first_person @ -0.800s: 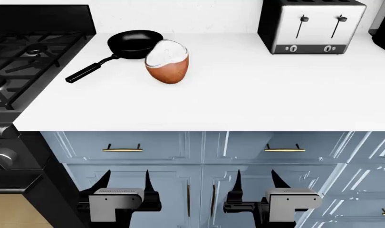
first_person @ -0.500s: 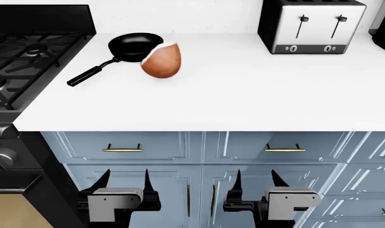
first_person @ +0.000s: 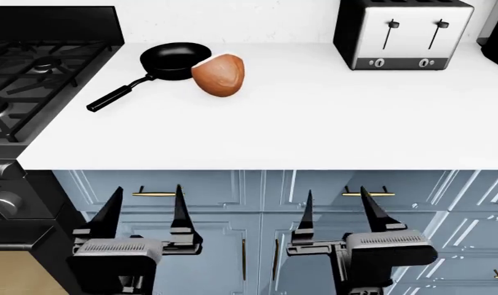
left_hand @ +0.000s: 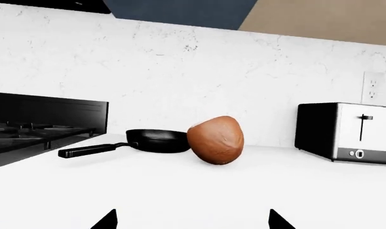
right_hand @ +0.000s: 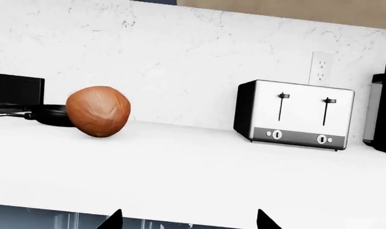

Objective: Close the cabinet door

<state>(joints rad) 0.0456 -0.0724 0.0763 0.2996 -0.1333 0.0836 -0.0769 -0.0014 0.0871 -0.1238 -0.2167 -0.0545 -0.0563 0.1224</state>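
Observation:
Blue cabinet doors (first_person: 220, 246) with thin vertical brass handles fill the front below the white counter, and the middle pair looks shut. At the right, a blue panel (first_person: 470, 233) lies at a slant; whether it is an open door I cannot tell. My left gripper (first_person: 148, 198) and right gripper (first_person: 337, 200) stand open in front of these doors, fingers pointing up, holding nothing. In the wrist views the left gripper (left_hand: 193, 220) and right gripper (right_hand: 188, 220) show only dark fingertips, set wide apart. Blue and tan cabinet faces (left_hand: 180, 12) show above the wall.
On the white counter (first_person: 315, 123) lie a black frying pan (first_person: 171, 58), a brown rounded object (first_person: 219, 75) touching it, and a toaster (first_person: 403, 34) at the back right. A black stove (first_person: 27, 80) stands to the left. Two drawers with brass handles (first_person: 158, 193) sit under the counter.
Both grippers have risen toward the drawer fronts. The brown object has rolled on the counter beside the pan, and its white side no longer shows.

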